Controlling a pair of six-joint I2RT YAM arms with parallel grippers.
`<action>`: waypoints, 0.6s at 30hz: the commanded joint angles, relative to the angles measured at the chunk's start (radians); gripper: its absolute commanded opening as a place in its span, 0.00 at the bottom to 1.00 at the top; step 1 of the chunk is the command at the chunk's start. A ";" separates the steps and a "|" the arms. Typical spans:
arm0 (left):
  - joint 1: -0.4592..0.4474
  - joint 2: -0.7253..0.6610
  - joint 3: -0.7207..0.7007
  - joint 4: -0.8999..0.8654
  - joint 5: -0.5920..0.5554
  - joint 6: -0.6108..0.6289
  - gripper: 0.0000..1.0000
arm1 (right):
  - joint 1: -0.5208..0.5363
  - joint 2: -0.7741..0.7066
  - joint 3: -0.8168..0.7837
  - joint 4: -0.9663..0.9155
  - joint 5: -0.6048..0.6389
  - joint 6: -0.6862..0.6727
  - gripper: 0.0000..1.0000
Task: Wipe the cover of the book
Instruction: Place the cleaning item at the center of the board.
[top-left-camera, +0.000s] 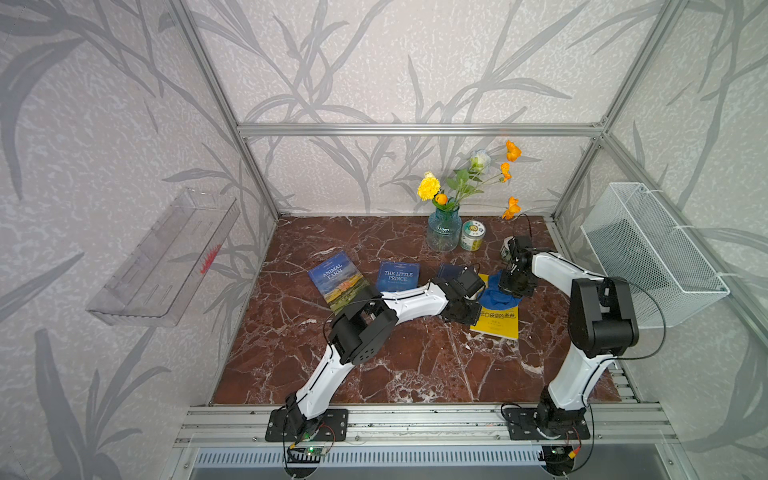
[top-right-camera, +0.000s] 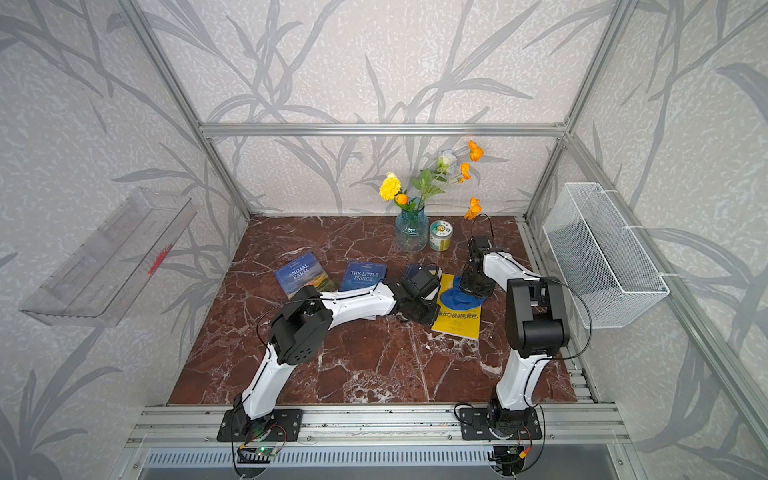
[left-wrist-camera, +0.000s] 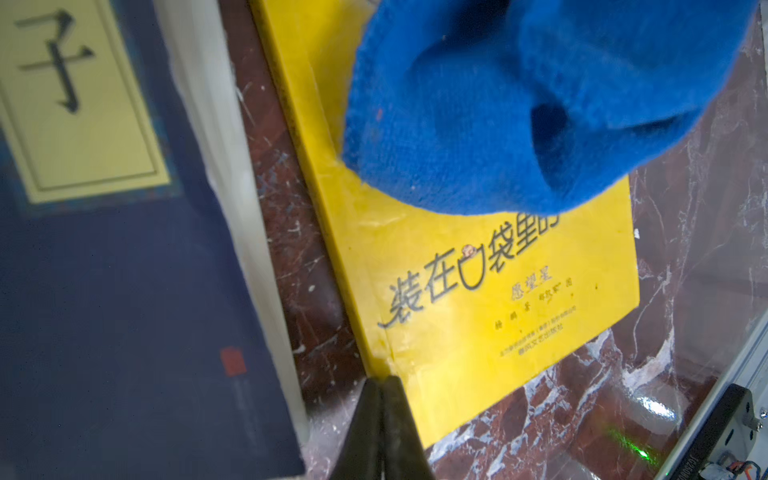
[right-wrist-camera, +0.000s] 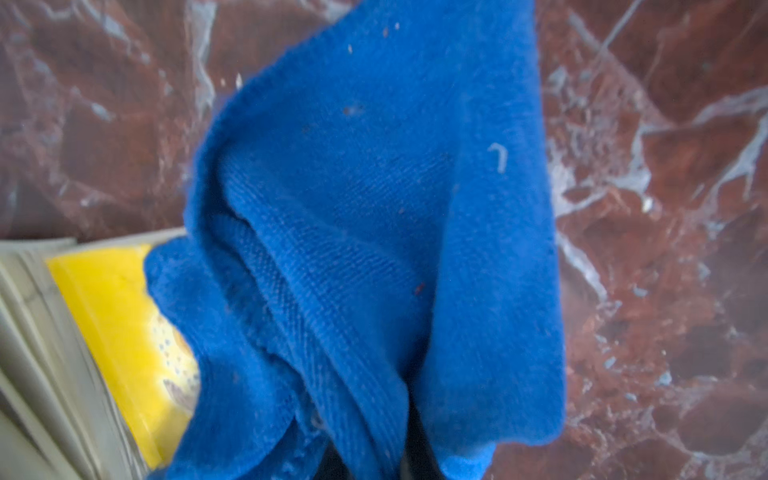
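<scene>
On the desk (top-left-camera: 395, 365), the yellow book (top-left-camera: 496, 326) lay flat in the right half, about midway between the front and back edges. The blue cloth (top-left-camera: 493, 296) covered the cover's far part, with the right pincer (top-left-camera: 511, 290) clamped on its bunched top. The left pincer (left-wrist-camera: 380, 386), tips together and empty, sat at the book's near spine corner. A good wipe called for light, flat strokes toward the front edge, with that corner pinned against sliding.

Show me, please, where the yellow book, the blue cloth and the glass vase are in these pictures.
yellow book (left-wrist-camera: 436, 374): left wrist view, on the bare cover near the title.
blue cloth (right-wrist-camera: 374, 208): right wrist view, on its middle fold.
glass vase (top-left-camera: 444, 235): in a top view, on its blue-green body.
</scene>
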 joint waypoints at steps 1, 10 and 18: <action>-0.019 0.031 -0.043 -0.120 -0.007 0.007 0.06 | 0.001 -0.050 -0.139 -0.044 -0.012 -0.009 0.13; -0.019 0.030 -0.045 -0.116 0.001 0.004 0.06 | -0.159 -0.307 -0.217 -0.127 0.076 -0.051 0.14; -0.019 0.024 -0.046 -0.118 -0.006 0.007 0.06 | -0.259 -0.393 -0.224 -0.131 0.089 -0.036 0.19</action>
